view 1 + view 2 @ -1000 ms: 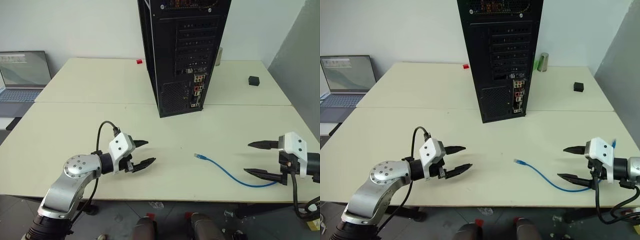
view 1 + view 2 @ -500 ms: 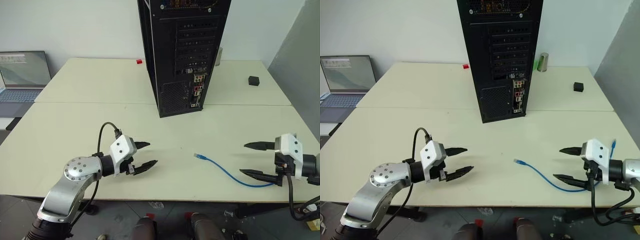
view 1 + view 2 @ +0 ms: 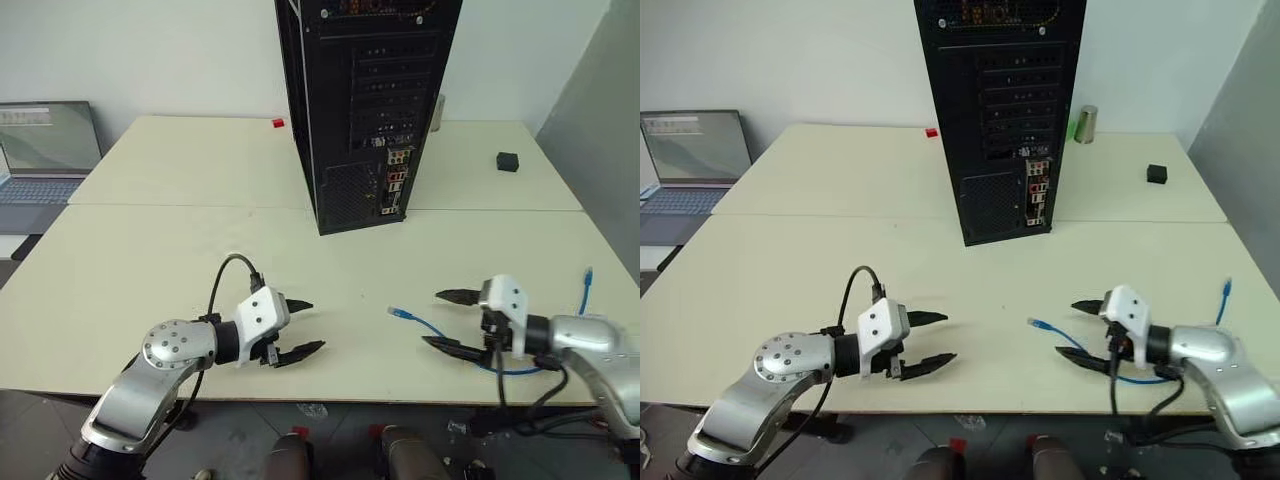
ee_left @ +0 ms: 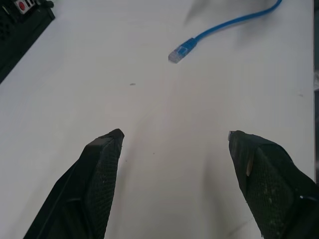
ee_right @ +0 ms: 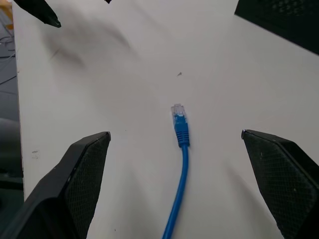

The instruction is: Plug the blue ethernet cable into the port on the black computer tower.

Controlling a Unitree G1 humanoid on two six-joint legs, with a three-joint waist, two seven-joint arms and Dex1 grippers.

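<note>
Right gripper (image 3: 444,321): jaws wide — empty, blue ethernet cable (image 3: 447,341) plug at its 9 o'clock.
Left gripper (image 3: 305,327): parted, empty.
Table (image 3: 150,260): bare toward black computer tower (image 3: 365,110) at 12 o'clock.

The cable (image 3: 455,345) is bright blue with a pale translucent plug. The tower (image 3: 365,110) is black, with red and orange jacks and a mesh grille. The table (image 3: 180,250) is cream. A small red thing (image 3: 278,124) lies just left of the tower, a black cube (image 3: 508,161) far right.
</note>
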